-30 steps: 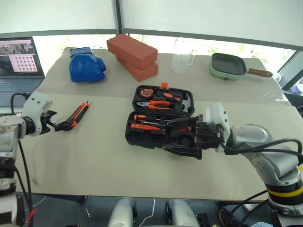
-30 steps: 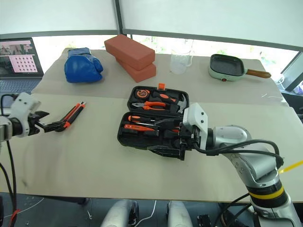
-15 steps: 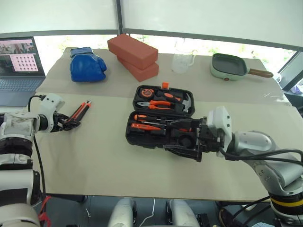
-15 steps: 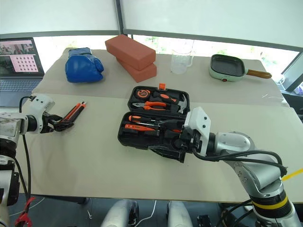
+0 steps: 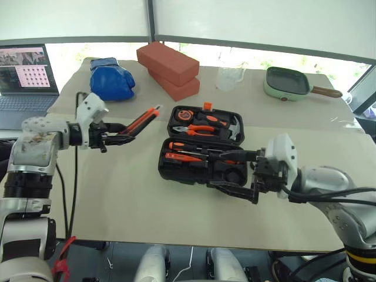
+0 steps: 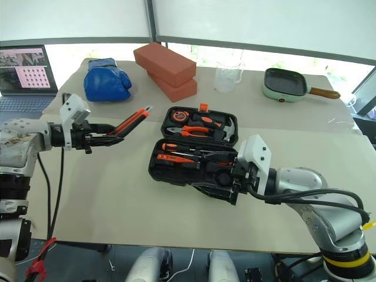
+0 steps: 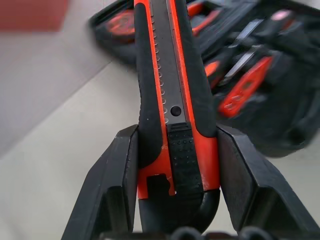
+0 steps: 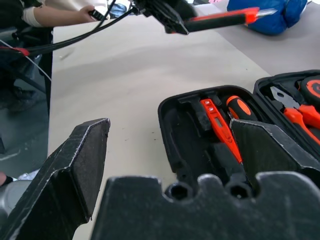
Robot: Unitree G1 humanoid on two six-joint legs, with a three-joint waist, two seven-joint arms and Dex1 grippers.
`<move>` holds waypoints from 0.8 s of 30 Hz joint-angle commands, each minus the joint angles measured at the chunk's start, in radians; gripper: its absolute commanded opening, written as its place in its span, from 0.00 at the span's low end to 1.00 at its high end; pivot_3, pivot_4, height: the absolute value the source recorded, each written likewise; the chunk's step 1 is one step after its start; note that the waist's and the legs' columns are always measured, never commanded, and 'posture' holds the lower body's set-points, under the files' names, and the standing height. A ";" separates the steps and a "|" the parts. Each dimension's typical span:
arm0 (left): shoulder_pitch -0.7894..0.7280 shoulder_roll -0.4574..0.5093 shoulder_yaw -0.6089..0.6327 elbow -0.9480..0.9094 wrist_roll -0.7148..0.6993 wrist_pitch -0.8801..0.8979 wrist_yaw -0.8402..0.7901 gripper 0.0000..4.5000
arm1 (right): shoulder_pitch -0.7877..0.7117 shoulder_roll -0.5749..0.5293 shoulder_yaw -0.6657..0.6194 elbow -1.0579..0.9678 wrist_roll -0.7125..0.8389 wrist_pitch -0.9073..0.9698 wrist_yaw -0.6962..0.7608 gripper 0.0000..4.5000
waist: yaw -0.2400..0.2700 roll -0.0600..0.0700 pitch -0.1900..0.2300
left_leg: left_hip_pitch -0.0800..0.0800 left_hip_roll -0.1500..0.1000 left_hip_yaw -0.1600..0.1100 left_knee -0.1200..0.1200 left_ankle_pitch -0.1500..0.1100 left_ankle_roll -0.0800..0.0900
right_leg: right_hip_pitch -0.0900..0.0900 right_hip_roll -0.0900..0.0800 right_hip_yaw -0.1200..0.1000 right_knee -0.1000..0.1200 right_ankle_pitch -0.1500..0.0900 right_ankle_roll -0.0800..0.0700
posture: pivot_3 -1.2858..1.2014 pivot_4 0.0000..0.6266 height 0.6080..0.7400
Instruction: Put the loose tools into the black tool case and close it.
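Worktop (image 5: 117, 200) covered in beige sheeting, seen from the robot's head. Left gripper (image 5: 115, 141) is raised above the worktop, its jaws pinching the rear end of an orange-and-black utility knife (image 5: 140, 122); the knife projects past the fingers (image 7: 117, 185) toward the black tool case (image 5: 202, 158), and in the left wrist view both fingers press against the sides of the handle. Tool case lies open near the middle of the worktop, both halves flat, the orange latch (image 5: 205, 106) on the far edge. Far half holds a tape measure (image 5: 184, 114), pliers (image 5: 197, 128) and a hammer (image 5: 234, 126). Near half holds two screwdrivers (image 5: 189, 147) and an orange tester pen (image 8: 220, 127) in moulded recesses, with a small black tape roll (image 5: 233, 175) toward its right end. Right gripper (image 5: 239, 184) sits low just beside the near right corner of the case, jaws spread wide and gripping nothing; whether the lower finger touches the case edge cannot be told. At the far side of the worktop: two stacked red bricks (image 5: 169, 69), a blue boxing glove (image 5: 113, 80), a clear measuring jug (image 5: 229, 76) and a pale green square pan (image 5: 288, 83). A laptop (image 5: 26, 82) stands off the left edge. A person's hand (image 8: 65, 14) appears in the right wrist view.
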 commanded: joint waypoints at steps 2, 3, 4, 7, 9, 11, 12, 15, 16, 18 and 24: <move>-0.102 -0.083 -0.158 0.026 0.098 -0.190 -0.090 0.39 | 0.034 -0.010 -0.058 -0.056 0.018 -0.005 -0.019 1.00 | -0.001 0.000 0.000 | 0.000 0.000 0.001 0.001 0.000 0.000 | 0.000 0.000 0.001 0.000 0.000 0.000 | 0.52 0.24 0.99; -0.122 -0.104 -0.180 0.051 0.112 -0.211 -0.101 0.39 | 0.038 -0.008 -0.061 -0.059 0.017 -0.005 -0.027 1.00 | -0.001 0.000 0.000 | 0.000 0.000 0.001 0.001 0.000 0.000 | 0.000 0.001 0.001 0.000 0.000 0.000 | 0.52 0.24 0.99; -0.140 -0.123 -0.198 0.077 0.125 -0.232 -0.111 0.39 | 0.040 -0.006 -0.063 -0.062 0.016 -0.005 -0.035 1.00 | -0.001 0.000 0.000 | 0.000 0.000 0.001 0.002 0.000 0.000 | 0.000 0.001 0.001 0.001 0.000 0.000 | 0.52 0.24 0.99; -0.187 -0.186 -0.257 0.157 0.170 -0.295 -0.127 0.39 | 0.054 -0.002 -0.075 -0.078 0.020 -0.003 -0.059 1.00 | -0.005 0.000 0.000 | -0.001 0.000 0.000 0.002 0.000 0.000 | -0.001 0.001 0.002 0.000 0.000 0.000 | 0.52 0.24 0.99; -0.204 -0.211 -0.285 0.201 0.196 -0.327 -0.139 0.39 | 0.064 -0.001 -0.081 -0.090 0.023 -0.001 -0.074 1.00 | -0.005 0.000 0.000 | -0.001 0.000 0.000 0.002 0.000 0.001 | -0.001 0.001 0.002 0.000 0.000 0.000 | 0.52 0.24 0.99; -0.210 -0.231 -0.299 0.233 0.210 -0.365 -0.152 0.39 | 0.076 0.000 -0.087 -0.103 0.026 0.002 -0.090 1.00 | -0.006 0.000 0.000 | -0.001 0.000 0.000 0.002 0.000 0.001 | -0.001 0.001 0.002 0.000 0.000 0.001 | 0.52 0.24 0.99; -0.209 -0.240 -0.307 0.241 0.214 -0.373 -0.162 0.39 | 0.085 0.001 -0.092 -0.110 0.026 0.003 -0.098 1.00 | -0.006 0.000 0.000 | -0.001 0.000 0.000 0.002 0.000 0.001 | -0.001 0.001 0.003 0.000 0.000 0.001 | 0.52 0.24 0.99; -0.199 -0.251 -0.323 0.253 0.229 -0.392 -0.187 0.39 | 0.109 0.001 -0.103 -0.126 0.024 0.000 -0.120 1.00 | -0.005 0.000 0.000 | -0.001 0.000 0.000 0.002 0.000 0.001 | -0.001 0.001 0.002 0.000 0.000 0.001 | 0.52 0.24 0.99; -0.198 -0.254 -0.326 0.260 0.238 -0.399 -0.185 0.39 | 0.112 0.002 -0.105 -0.128 0.024 -0.001 -0.127 1.00 | -0.004 0.000 0.000 | -0.001 0.000 0.000 0.003 0.000 0.001 | -0.001 0.001 0.003 0.000 0.000 0.001 | 0.52 0.24 0.99; -0.200 -0.262 -0.330 0.280 0.258 -0.409 -0.174 0.39 | 0.115 0.002 -0.105 -0.130 0.023 -0.002 -0.137 1.00 | -0.004 0.000 0.000 | -0.001 0.000 0.000 0.003 -0.001 0.001 | -0.001 0.001 0.003 0.000 0.000 0.001 | 0.52 0.24 0.99; -0.212 -0.310 -0.333 0.344 0.284 -0.427 -0.153 0.39 | 0.111 0.000 -0.102 -0.126 0.020 -0.008 -0.150 1.00 | 0.000 0.000 0.000 | -0.001 0.000 -0.002 0.004 -0.001 0.002 | 0.001 0.001 0.002 0.001 0.000 0.001 | 0.52 0.24 0.99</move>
